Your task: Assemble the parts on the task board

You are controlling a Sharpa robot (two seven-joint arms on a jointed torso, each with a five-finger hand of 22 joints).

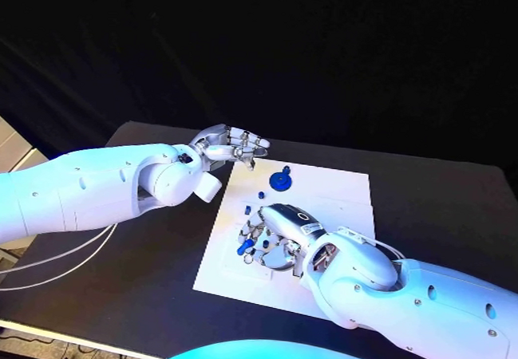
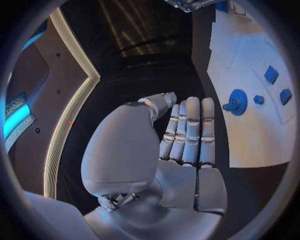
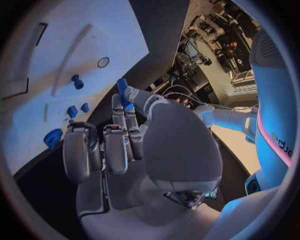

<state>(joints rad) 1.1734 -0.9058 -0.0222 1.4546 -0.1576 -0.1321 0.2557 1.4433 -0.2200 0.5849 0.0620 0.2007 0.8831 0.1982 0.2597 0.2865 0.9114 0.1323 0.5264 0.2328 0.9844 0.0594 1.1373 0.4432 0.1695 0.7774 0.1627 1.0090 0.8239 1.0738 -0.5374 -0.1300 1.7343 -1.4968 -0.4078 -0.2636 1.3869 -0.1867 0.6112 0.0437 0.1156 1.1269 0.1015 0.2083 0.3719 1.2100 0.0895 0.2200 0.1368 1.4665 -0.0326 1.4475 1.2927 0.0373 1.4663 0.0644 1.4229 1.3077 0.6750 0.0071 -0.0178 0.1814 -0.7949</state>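
The white task board lies mid-table. A blue gear stands near its far edge, with a small blue part just in front of it. My right hand hovers over the board's left half. In the right wrist view its thumb and a finger pinch a slim blue part, while the other fingers curl in. More blue parts lie beside that hand. My left hand hangs above the board's far left corner; its fingers lie straight and hold nothing.
In the left wrist view the gear stands on the board beside two square blue pieces. The right wrist view shows a round socket in the board. Black table surrounds the board.
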